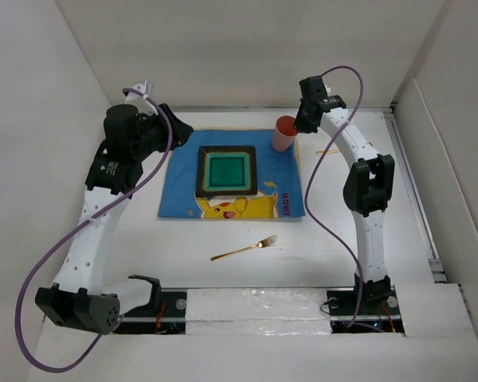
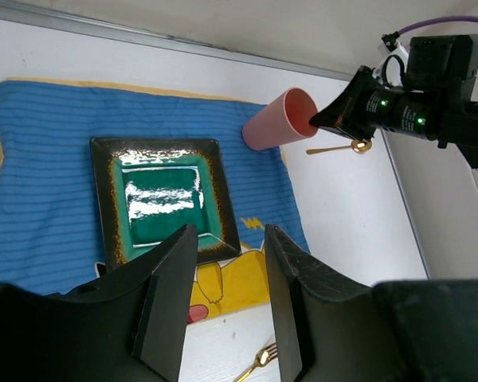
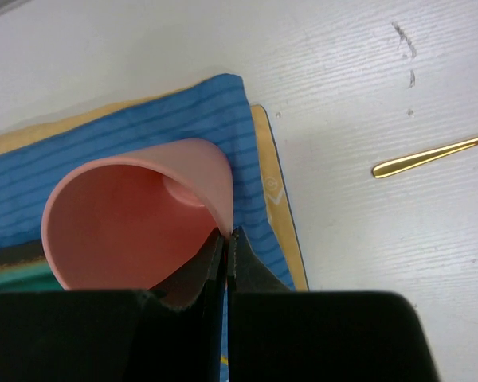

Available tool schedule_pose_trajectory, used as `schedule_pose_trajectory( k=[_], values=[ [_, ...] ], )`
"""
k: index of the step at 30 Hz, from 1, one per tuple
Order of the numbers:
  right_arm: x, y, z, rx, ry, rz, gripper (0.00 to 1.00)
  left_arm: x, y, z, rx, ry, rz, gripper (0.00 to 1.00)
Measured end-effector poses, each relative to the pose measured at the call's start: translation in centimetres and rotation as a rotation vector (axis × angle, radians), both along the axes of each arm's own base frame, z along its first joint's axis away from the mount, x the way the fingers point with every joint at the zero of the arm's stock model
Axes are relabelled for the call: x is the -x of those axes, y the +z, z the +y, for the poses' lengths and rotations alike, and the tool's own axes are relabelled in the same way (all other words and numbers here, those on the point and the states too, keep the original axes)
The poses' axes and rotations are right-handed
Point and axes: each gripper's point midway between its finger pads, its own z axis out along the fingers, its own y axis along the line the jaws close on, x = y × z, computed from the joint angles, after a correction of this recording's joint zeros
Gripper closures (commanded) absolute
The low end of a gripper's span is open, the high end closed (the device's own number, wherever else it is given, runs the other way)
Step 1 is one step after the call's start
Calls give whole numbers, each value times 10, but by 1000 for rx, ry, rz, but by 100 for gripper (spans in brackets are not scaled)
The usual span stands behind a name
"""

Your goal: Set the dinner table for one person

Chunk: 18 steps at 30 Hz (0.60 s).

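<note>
Judging by the top view, Ana, how far along is this place setting?

About halfway, Ben, I'd say. The blue mat (image 1: 183, 195) lies on the worktop (image 1: 183, 259), which spreads beneath both arms. The green square plate (image 1: 226, 171) sits mid-mat, straight ahead of the left fingers (image 2: 175, 302). Those stand parted with nothing between them.

And the right fingers (image 3: 227, 267)?

Pinched tight on the wall of the pink cup (image 3: 135, 215), one inside the rim, one outside. The cup is tilted over the mat's far corner. I cannot tell whether its base touches the cloth.

So what is left?

Standing the cup upright and letting go, then the cutlery. The fork (image 1: 245, 250) lies on bare worktop, well back from both sets of fingers and apart from the mat. The gold spoon (image 3: 434, 155) lies off the mat, out to the right of the right fingers.

What does each view add?

Only the right wrist shows the pinch on the rim. The left wrist shows the cup's tilt from the side, with the spoon's bowl just beyond the right fingers. Only the top view shows the whole fork.
</note>
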Motion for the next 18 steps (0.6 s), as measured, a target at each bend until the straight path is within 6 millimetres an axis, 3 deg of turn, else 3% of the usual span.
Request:
schedule_pose_trajectory(
  k=[2, 6, 9, 14, 18],
  values=[
    [-1, -7, 0, 7, -4, 9, 97, 0, -3, 0, -2, -1, 4, 64],
    [-1, -6, -1, 6, -6, 8, 72, -1, -11, 0, -10, -2, 17, 64],
    [-2, -6, 0, 1, -5, 7, 59, -1, -14, 0, -15, -4, 23, 64],
    [-4, 5, 7, -34, 7, -16, 51, -1, -23, -1, -36, -26, 34, 63],
    [-5, 27, 11, -80, 24, -53, 44, 2, -41, -14, -87, -96, 57, 61]
  ],
)
